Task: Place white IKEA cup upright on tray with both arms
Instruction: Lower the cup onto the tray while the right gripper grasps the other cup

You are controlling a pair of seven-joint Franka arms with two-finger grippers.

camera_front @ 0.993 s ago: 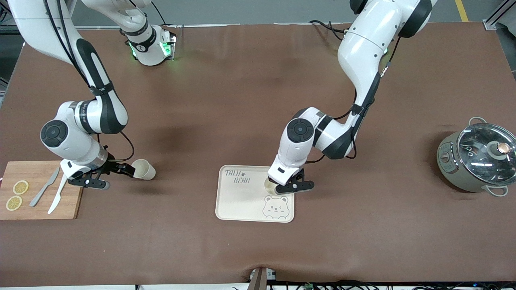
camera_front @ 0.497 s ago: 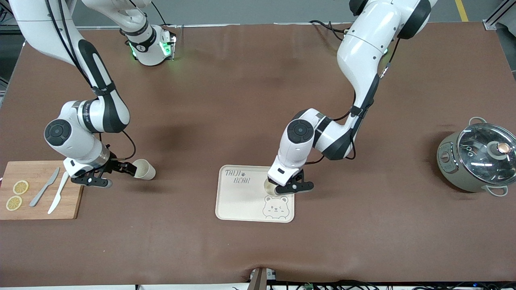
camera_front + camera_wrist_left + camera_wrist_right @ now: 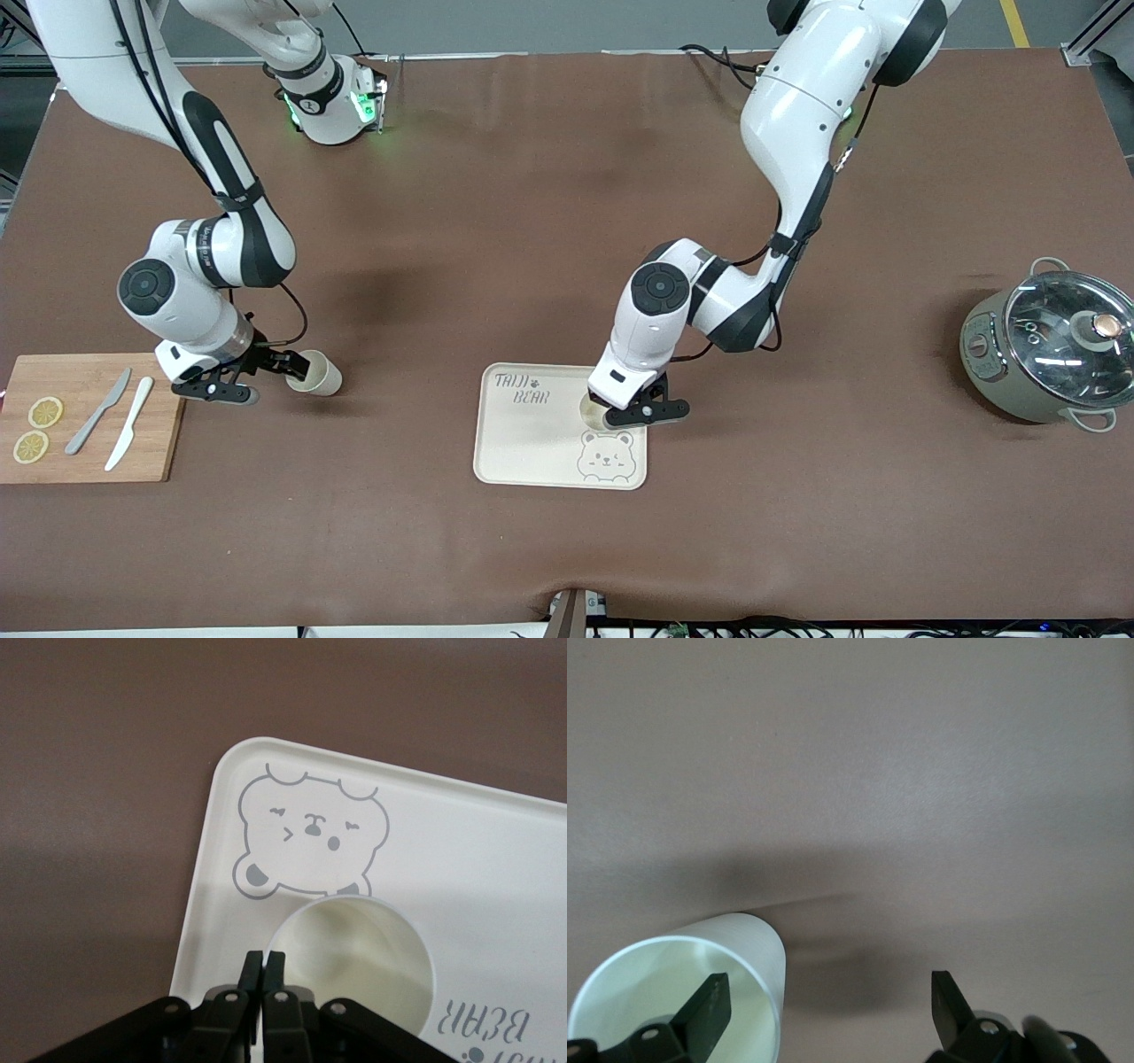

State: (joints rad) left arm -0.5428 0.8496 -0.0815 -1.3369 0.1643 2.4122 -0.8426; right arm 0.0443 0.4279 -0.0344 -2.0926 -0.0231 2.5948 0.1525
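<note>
Two white cups show. One stands upright on the cream tray (image 3: 532,443) (image 3: 496,842), just above the bear drawing. My left gripper (image 3: 609,413) (image 3: 264,958) is shut on that cup (image 3: 591,409) (image 3: 354,957), pinching its rim wall. The second cup (image 3: 319,373) (image 3: 656,979) appears to lie on its side on the brown table, beside the cutting board, mouth toward my right gripper (image 3: 288,365) (image 3: 828,992). That gripper is open, one finger (image 3: 709,1005) inside the cup's mouth and the other finger (image 3: 948,1001) outside over bare table.
A wooden cutting board (image 3: 84,416) with two lemon slices (image 3: 44,412) and two knives (image 3: 99,410) lies at the right arm's end, close to the right gripper. A grey pot with a glass lid (image 3: 1050,354) stands at the left arm's end.
The right arm has slid toward the lying cup, bringing one finger into its mouth. The left arm and its cup have not moved.
</note>
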